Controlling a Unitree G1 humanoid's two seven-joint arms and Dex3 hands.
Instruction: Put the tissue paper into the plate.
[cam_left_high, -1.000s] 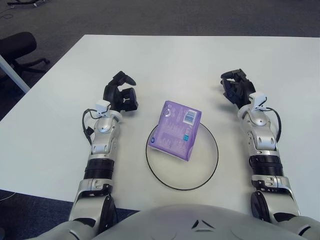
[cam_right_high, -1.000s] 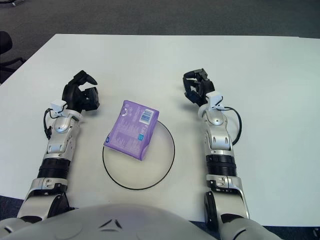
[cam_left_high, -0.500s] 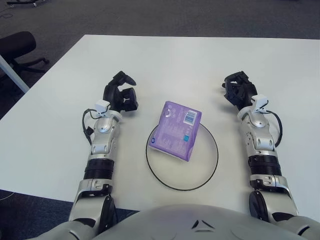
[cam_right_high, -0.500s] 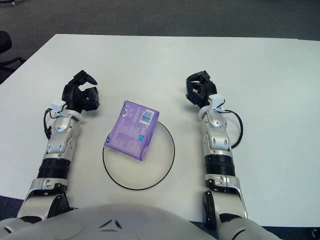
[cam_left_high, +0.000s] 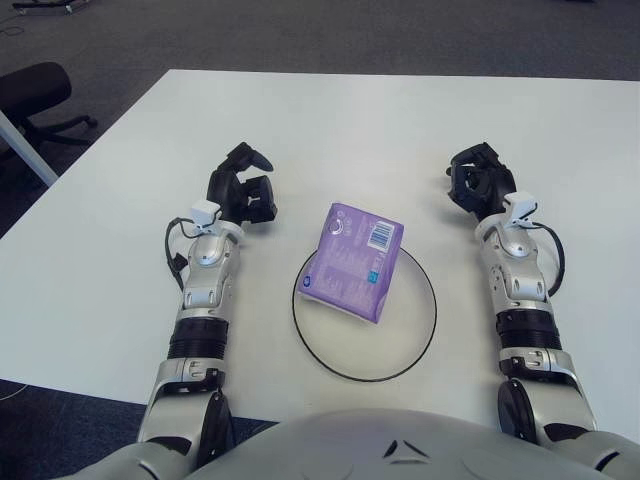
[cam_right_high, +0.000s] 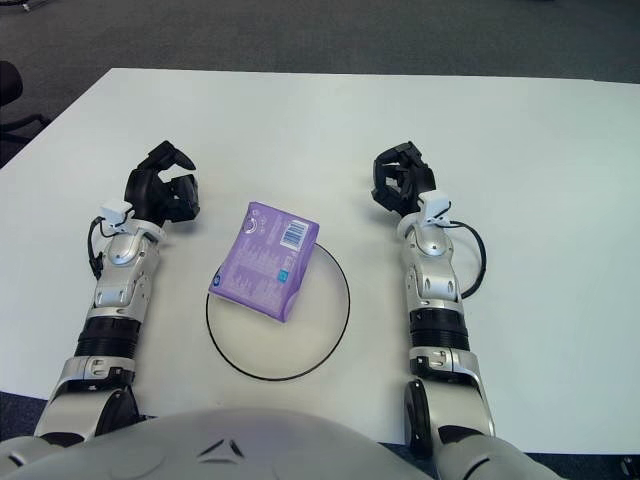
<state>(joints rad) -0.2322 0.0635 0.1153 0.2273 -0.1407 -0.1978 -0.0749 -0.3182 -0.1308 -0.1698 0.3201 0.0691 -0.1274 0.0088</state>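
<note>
A purple tissue pack (cam_left_high: 353, 260) lies on the white plate with a black rim (cam_left_high: 412, 350), covering its upper left part and overhanging the rim a little. My left hand (cam_left_high: 244, 191) rests on the table to the left of the pack, fingers relaxed and holding nothing. My right hand (cam_left_high: 477, 182) rests on the table to the right of the plate, fingers loosely curled and holding nothing. Both hands are apart from the pack and the plate.
The white table (cam_left_high: 360, 120) stretches far ahead. A black office chair (cam_left_high: 35, 95) stands on the grey carpet beyond the table's left edge.
My right hand has drifted slightly right and settled. The left hand, the pack and the plate have not moved.
</note>
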